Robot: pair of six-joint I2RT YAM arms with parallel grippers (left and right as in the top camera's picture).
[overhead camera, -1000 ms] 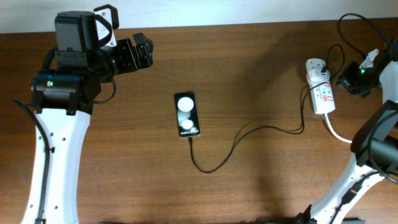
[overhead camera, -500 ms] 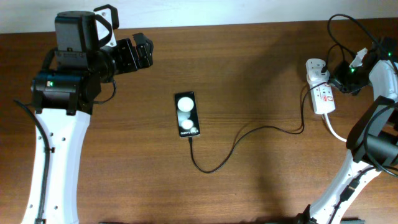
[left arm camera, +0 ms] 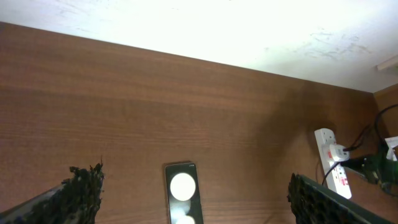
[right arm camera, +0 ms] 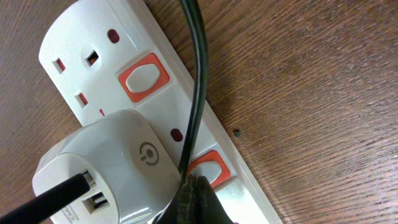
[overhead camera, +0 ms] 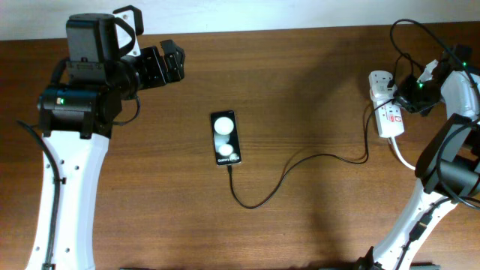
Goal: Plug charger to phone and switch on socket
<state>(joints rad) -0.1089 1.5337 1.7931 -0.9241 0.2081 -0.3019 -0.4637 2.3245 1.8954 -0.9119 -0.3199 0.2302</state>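
Note:
The phone [overhead camera: 225, 138] lies flat mid-table, a black slab with two white round spots; the left wrist view shows the phone [left arm camera: 183, 199] between and beyond my fingers. The charger [overhead camera: 259, 201], a thin black cable, loops from the phone's near end to the white adapter [overhead camera: 384, 90] in the socket [overhead camera: 391, 120] at the far right. My left gripper [overhead camera: 176, 63] hangs open and empty, well left of the phone. My right gripper [right arm camera: 198, 194] is shut, its tip pressed on the red-framed switch [right arm camera: 214, 163] beside the adapter [right arm camera: 112, 168].
A thick white cord [overhead camera: 406, 160] runs from the socket toward the right arm's base. The robot's black cables [overhead camera: 409, 34] arch above the strip. A second red-framed switch [right arm camera: 144, 77] sits by the strip's free outlet. The table's far edge meets a white wall [left arm camera: 249, 31].
My right arm has swung left, bringing its shut gripper from beside the socket onto the strip. The left arm, phone and charger have not moved.

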